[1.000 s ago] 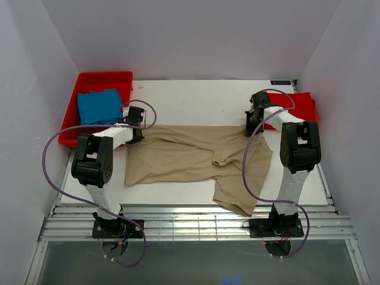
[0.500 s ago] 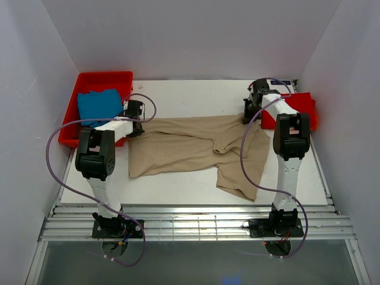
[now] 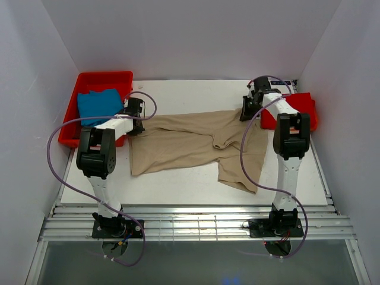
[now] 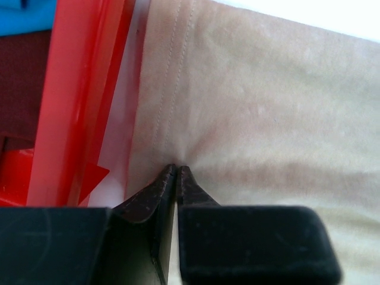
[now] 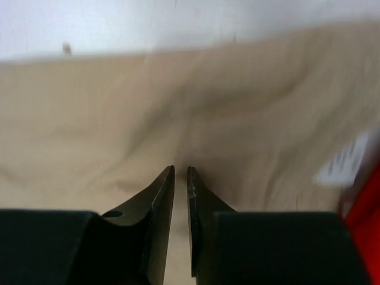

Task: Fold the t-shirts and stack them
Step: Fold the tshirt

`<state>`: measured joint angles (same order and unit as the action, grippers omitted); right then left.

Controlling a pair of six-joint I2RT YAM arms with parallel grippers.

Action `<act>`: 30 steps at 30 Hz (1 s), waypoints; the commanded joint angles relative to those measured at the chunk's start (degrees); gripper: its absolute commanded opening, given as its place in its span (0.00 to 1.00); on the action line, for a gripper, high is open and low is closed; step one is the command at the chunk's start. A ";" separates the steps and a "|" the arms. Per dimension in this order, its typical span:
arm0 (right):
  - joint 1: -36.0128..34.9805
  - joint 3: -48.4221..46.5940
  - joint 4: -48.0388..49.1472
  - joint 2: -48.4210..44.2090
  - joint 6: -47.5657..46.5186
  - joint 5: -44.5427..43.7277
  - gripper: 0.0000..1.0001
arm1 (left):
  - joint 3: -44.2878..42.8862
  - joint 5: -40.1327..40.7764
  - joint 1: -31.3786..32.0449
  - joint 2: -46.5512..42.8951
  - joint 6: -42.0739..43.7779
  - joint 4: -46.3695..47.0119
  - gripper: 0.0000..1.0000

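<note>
**At the far edge: spreading before the fold**

We found the soft tan-beige t-shirt (image 3: 190,145) lying wide across the white table (image 3: 190,95). Our left gripper (image 4: 177,168) was clenched on its stitched edge beside the rigid red plastic tray (image 3: 104,77) holding the blue t-shirt (image 3: 98,107). Our right gripper (image 5: 181,171) stood slightly released, gripping nothing. We judged both far corners needed pulling taut before folding. The bright red t-shirt (image 3: 304,104) lay far right.

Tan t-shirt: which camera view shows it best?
The top external view: the whole tan t-shirt is visible there. The left wrist view shows only a stitched hem beside the red tray; the right wrist view, blurred cloth.
</note>
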<state>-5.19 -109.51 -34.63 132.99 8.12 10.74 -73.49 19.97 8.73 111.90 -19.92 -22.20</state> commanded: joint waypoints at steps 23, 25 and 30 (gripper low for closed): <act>-1.14 34.89 15.03 -27.61 0.49 7.27 0.27 | -0.69 -4.50 6.03 -12.49 -0.91 -0.30 0.29; -1.31 35.24 15.65 -27.26 0.58 7.45 0.27 | 0.01 -4.41 6.12 -13.10 -1.08 -0.30 0.29; -1.93 36.56 15.65 -26.03 0.49 7.54 0.26 | 1.25 -3.97 6.03 -13.81 -0.73 -0.22 0.29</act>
<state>-6.52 -74.02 -21.41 106.50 8.56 17.04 -72.66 15.64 14.94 102.39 -20.43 -22.70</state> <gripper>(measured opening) 0.265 0.288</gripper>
